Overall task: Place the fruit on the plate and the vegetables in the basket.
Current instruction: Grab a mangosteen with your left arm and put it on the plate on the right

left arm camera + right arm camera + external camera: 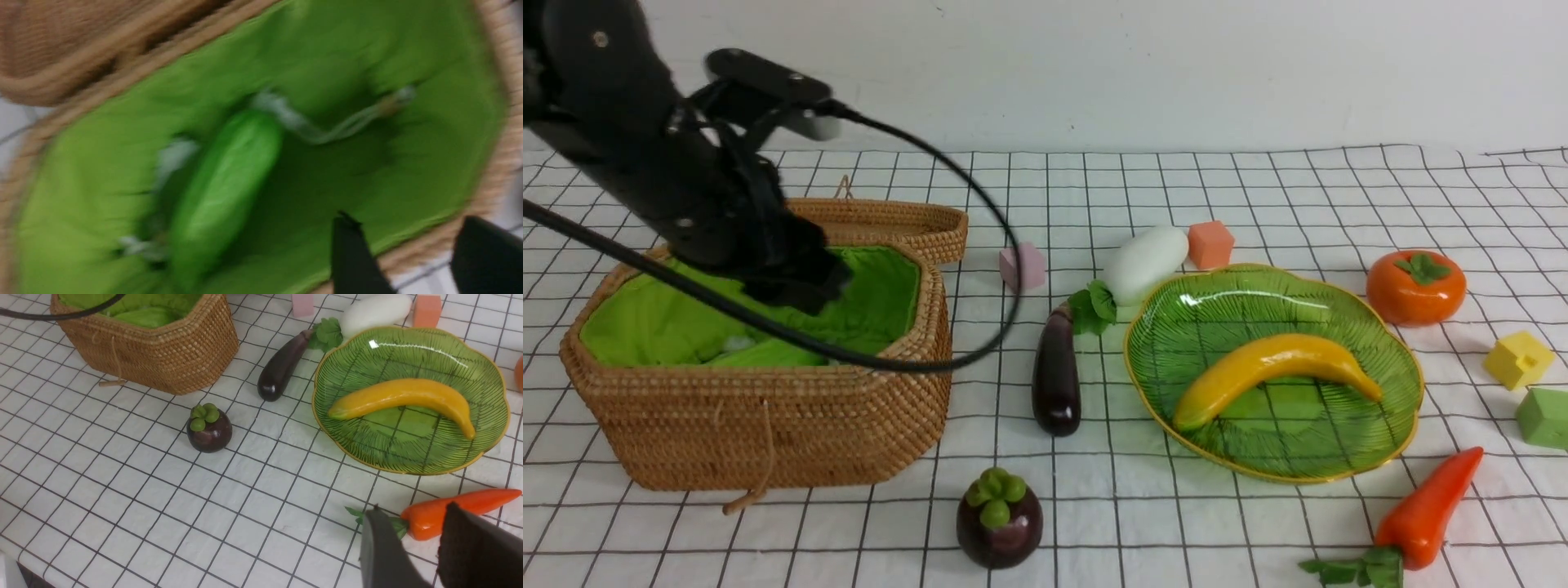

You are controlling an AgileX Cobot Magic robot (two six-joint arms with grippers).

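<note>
My left gripper [796,282] hangs open and empty over the basket [768,416]; its view is blurred. The cucumber [220,192] lies on the basket's green lining. The banana [1274,367] lies on the green plate [1258,298]. The eggplant [1056,376] and radish [1147,263] lie left of the plate. The persimmon [1415,287] is to its right, the carrot [1429,510] at its front right, and the mangosteen [1000,518] at the front centre. My right gripper [412,508] is open and empty above the carrot's [457,510] leafy end; it is out of the front view.
A shallow wicker lid [890,224] leans behind the basket. Foam cubes lie about: pink [1023,266], orange [1210,243], yellow [1517,359], green [1543,416]. My left arm's black cable [980,327] loops across the basket front. A white wall is behind.
</note>
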